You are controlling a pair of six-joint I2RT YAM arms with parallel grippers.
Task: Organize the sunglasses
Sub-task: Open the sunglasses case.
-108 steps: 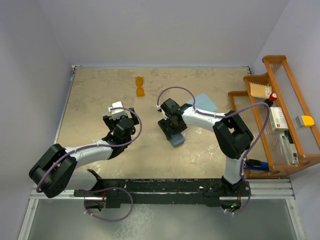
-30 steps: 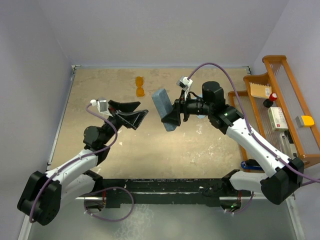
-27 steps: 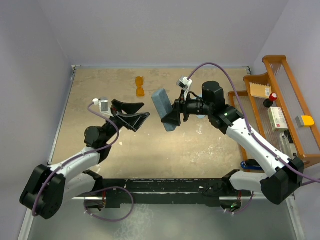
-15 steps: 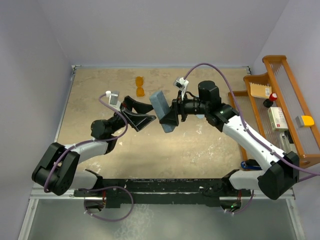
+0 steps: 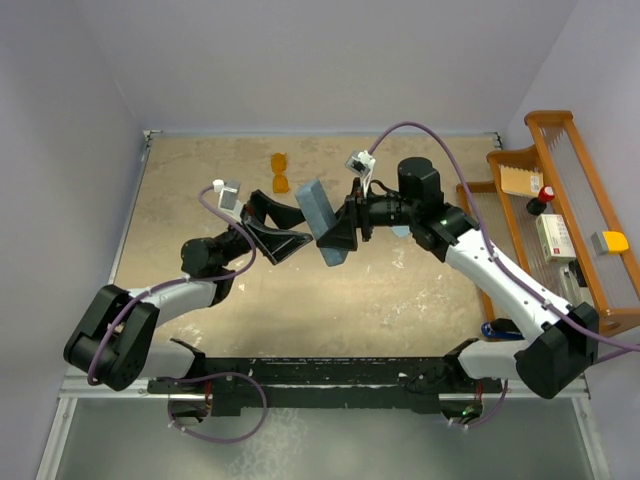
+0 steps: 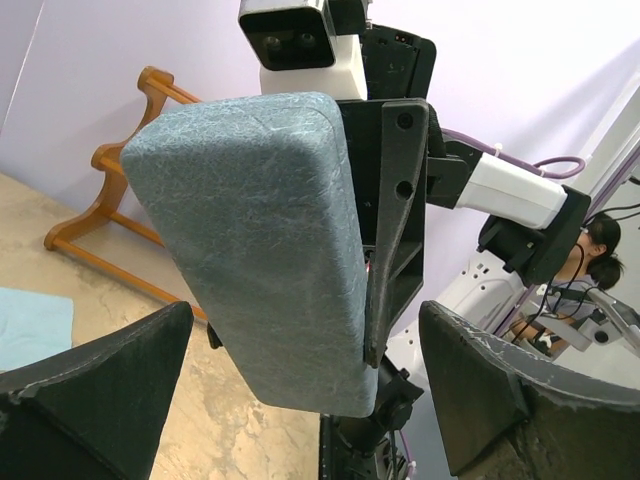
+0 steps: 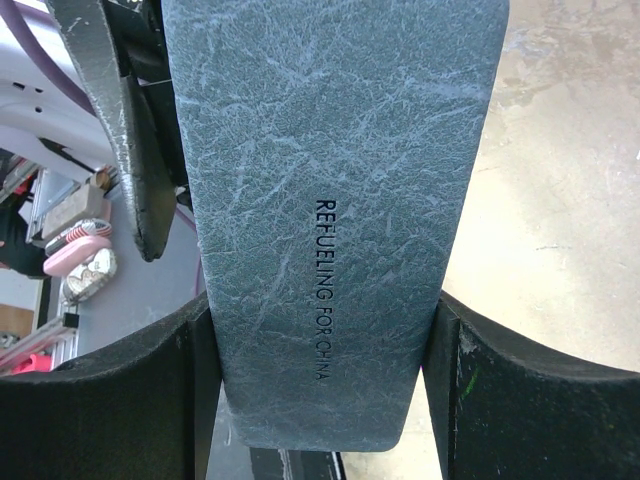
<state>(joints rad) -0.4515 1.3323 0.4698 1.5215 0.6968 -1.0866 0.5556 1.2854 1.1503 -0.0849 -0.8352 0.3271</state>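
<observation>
Sunglasses (image 5: 282, 172) lie on the table (image 5: 180, 160), just beyond both tools toward the far edge, long axis running near-to-far, the left tool (image 5: 292, 222) nearer. That tool gapes wide around the grey-blue case (image 7: 330, 200), not touching it as far as shows. The right tool (image 5: 338, 232) clamps the case upended in mid-air; it is stamped "REFUELING FOR CHINA".
</observation>
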